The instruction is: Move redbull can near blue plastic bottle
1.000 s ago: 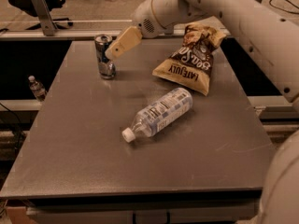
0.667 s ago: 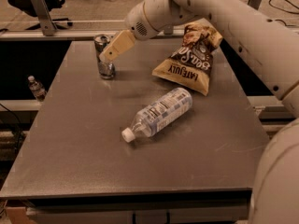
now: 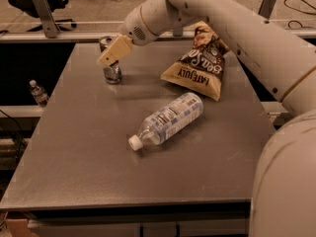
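The gripper [image 3: 112, 52] is over the redbull can [image 3: 113, 73] at the table's [image 3: 74, 172] ten o'clock; I cannot tell its hold; the blue plastic bottle [image 3: 170, 120] lies mid-table; a chip bag [image 3: 197, 68] sits at one o'clock.

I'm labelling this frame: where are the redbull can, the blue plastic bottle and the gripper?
redbull can [image 3: 113, 74]: camera view, its lower body.
blue plastic bottle [image 3: 170, 118]: camera view, label at mid-body.
gripper [image 3: 107, 58]: camera view, its tip, against the can's upper part.
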`<state>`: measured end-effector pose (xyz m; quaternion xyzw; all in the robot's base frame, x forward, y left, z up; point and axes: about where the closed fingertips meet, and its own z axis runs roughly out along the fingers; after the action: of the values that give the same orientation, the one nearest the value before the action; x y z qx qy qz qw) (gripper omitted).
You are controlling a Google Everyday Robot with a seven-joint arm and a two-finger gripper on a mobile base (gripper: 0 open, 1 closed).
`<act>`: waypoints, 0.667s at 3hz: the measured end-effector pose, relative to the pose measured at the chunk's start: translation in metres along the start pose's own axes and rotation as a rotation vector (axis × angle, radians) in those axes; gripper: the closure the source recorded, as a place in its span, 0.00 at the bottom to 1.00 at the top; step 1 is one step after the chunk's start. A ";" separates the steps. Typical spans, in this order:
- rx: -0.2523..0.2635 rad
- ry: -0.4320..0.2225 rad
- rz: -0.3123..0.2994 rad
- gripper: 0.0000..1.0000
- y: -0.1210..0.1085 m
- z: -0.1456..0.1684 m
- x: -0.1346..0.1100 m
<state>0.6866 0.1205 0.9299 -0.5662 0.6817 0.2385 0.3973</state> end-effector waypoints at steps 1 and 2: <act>-0.014 0.001 -0.003 0.41 0.003 0.007 -0.003; -0.025 -0.002 -0.003 0.64 0.004 0.011 -0.007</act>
<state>0.6857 0.1343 0.9283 -0.5721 0.6773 0.2469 0.3911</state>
